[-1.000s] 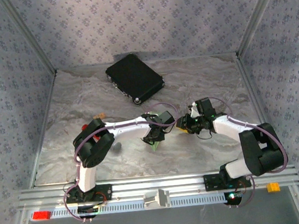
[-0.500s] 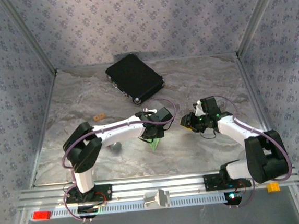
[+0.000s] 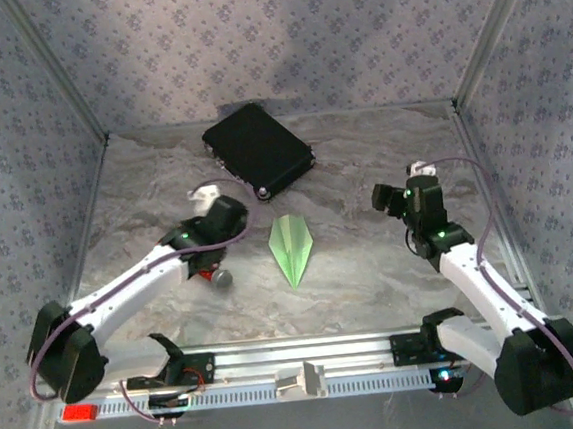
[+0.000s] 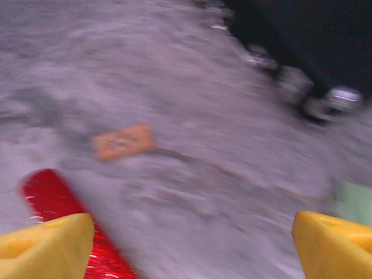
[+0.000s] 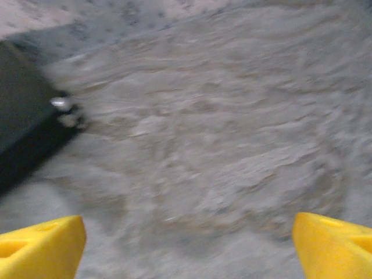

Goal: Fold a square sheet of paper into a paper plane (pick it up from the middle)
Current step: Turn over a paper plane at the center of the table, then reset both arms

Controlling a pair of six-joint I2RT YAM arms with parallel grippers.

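While the 2 arms stood well apart from it, the plane [image 3: 291, 247] lay free on the table [image 3: 373, 287], about midway between them. It lay flat, nose toward the near edge, with its centre crease showing. From that, the folding looked finished, and the dart seemed to sit in open ground so that nothing crowded or creased it. The left gripper [image 4: 192, 235] hung with its yellow fingers spread wide and nothing between them, well above the table near the red handle of the tool [image 3: 214, 274]. A sliver of green paper showed at the right edge of the left wrist view. The right gripper [image 5: 186, 235] was spread just as wide over bare table, holding nothing. Spread fingers suited a job with nothing left to grip. The case [image 3: 259, 149] sat at the back, clear of the plane, and a small orange tag [image 4: 122, 141] lay loose beyond the tool. The table wore a grey, marbled, rumpled covering that might snag thin paper if it were slid. Walls [image 3: 271, 35] in a pale floral print closed 3 sides, edged by a metal frame [image 3: 59, 84], with a slotted rail [image 3: 309, 358] along the near edge.
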